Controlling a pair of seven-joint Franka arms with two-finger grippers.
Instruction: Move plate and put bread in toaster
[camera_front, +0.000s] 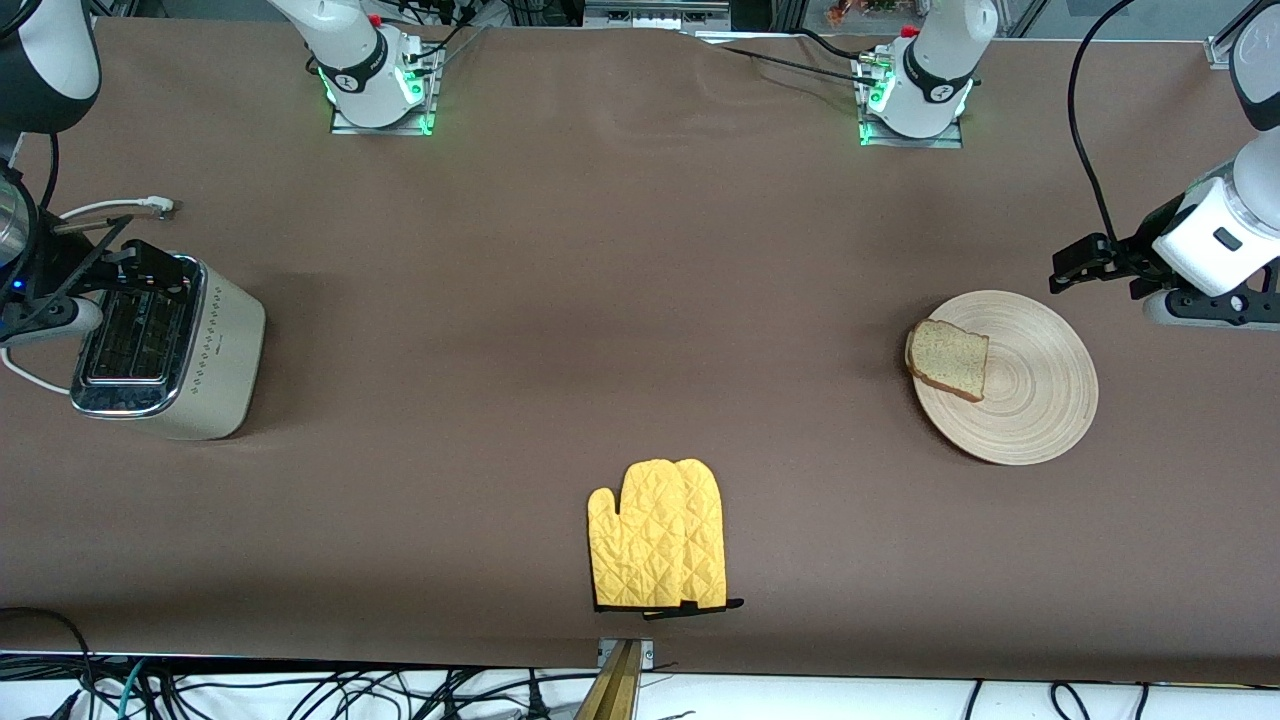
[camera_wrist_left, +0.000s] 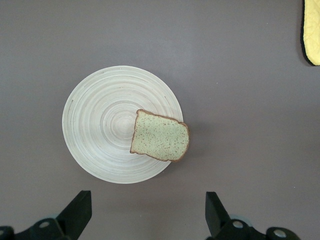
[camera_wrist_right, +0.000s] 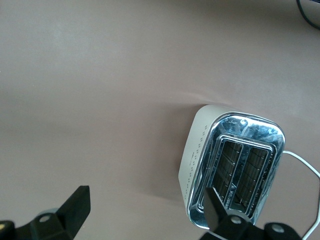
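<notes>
A brown counter (camera_front: 620, 300) carries three things directly, all well apart. Taking the yellow quilted mitt (camera_front: 658, 535) as the mark, lying flat near the counter's camera-side edge: the cream toaster (camera_front: 165, 350) stands toward the right arm's end and farther from the camera than the mitt. The round wooden plate (camera_front: 1030, 390) lies toward the left arm's end, also farther from the camera than the mitt.

Speckled tan bread (camera_front: 950, 359), yellow quilted mitt (camera_front: 657, 534)
</notes>
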